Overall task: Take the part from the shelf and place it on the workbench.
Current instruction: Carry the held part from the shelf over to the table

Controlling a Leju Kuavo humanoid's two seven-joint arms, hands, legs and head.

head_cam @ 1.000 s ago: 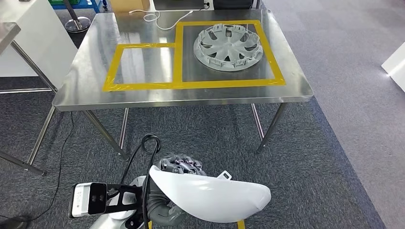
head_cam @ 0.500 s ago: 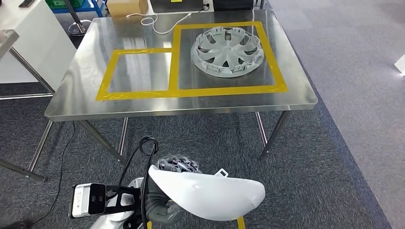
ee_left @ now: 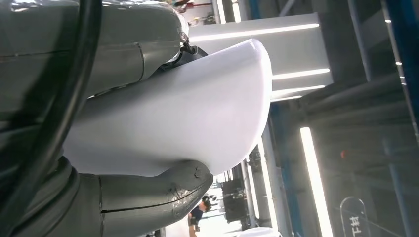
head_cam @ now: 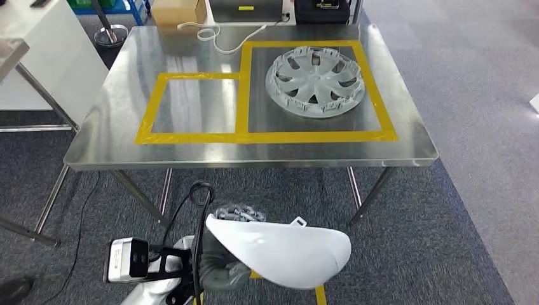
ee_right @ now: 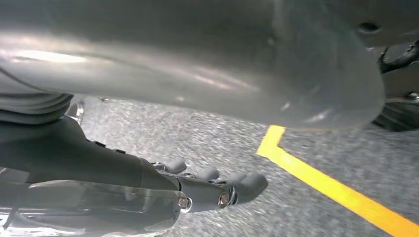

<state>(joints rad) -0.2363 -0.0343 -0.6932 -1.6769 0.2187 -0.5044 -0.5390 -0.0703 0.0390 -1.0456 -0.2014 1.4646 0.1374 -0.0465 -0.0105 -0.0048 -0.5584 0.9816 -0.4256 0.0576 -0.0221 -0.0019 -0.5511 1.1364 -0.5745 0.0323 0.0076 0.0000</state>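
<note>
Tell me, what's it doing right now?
Left hand holds white part, short of table. Right hand empty. Hubcap lies in large square.

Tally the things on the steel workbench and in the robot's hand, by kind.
Grey plastic wheel covers: 1
White curved shell parts, held by the left hand: 1
White cables: 1
Yellow tape rectangles: 2
Total: 5

Objects around the wheel cover.
White cable behind-left of it; cardboard box beyond the cable.
</note>
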